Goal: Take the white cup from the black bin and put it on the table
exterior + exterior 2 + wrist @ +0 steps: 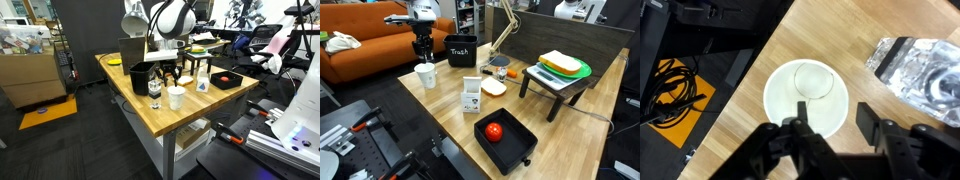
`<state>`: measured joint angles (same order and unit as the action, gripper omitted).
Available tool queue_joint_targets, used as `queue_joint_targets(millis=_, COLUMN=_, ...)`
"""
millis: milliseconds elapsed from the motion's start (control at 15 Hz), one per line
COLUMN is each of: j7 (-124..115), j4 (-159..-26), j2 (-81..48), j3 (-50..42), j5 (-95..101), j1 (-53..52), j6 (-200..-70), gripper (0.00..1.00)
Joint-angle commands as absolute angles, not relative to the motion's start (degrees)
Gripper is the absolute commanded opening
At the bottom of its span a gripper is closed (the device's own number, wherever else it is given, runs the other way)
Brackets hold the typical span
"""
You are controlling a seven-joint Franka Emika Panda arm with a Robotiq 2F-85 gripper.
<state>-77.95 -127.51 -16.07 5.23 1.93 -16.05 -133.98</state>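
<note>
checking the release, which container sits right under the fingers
The white cup, directly below the fingers in the wrist view; the clear glass jar sits off to one side.

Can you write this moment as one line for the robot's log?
white cup: upright on table, outside black bin | gripper: open, above cup | task: looks done

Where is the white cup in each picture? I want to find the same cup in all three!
In an exterior view: the white cup stands in the middle of the picture, near the front edge of the table.
In an exterior view: the cup stands toward the picture's left, left of the black bin.
Wrist view: the cup sits in the middle, seen from above.
Shared landmark: the end effector, open just above the cup.
</note>
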Motion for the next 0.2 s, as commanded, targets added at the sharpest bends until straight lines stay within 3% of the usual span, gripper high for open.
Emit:
queue_joint_targets(millis=0, j7=-77.98, j4=-127.44, j2=-16.06, j3=5.49, j5=2.00, j1=-15.77, j6=-133.86, gripper=0.55)
queue_joint_targets(millis=133, j7=-77.98, j4=-127.44, j2=-16.06, j3=5.49, j5=2.00, j1=-15.77, j6=-133.86, gripper=0.55)
